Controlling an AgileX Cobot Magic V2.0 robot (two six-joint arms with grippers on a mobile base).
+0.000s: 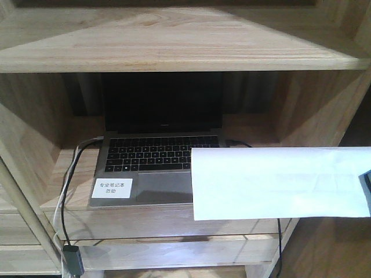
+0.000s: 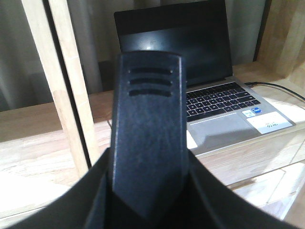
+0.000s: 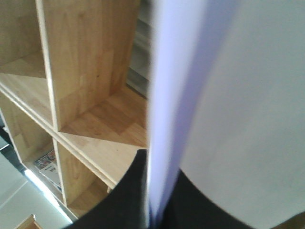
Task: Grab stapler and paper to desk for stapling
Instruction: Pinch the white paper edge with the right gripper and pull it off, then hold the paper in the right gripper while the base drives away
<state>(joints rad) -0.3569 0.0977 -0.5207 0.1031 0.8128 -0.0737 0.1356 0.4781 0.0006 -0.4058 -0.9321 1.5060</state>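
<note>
Pinching the paper [image 1: 278,182], right claw [image 3: 152,200] at its right edge, left claw [image 2: 147,200] clamping stapler [image 2: 147,119].

Laptop [image 1: 152,155] (lid up) across shelf [image 1: 145,219]

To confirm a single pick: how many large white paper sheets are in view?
1. The large plain white paper sheet hides the right side of the open grey laptop, gripped by the right end effector. A second sheet might hide behind it.
</note>
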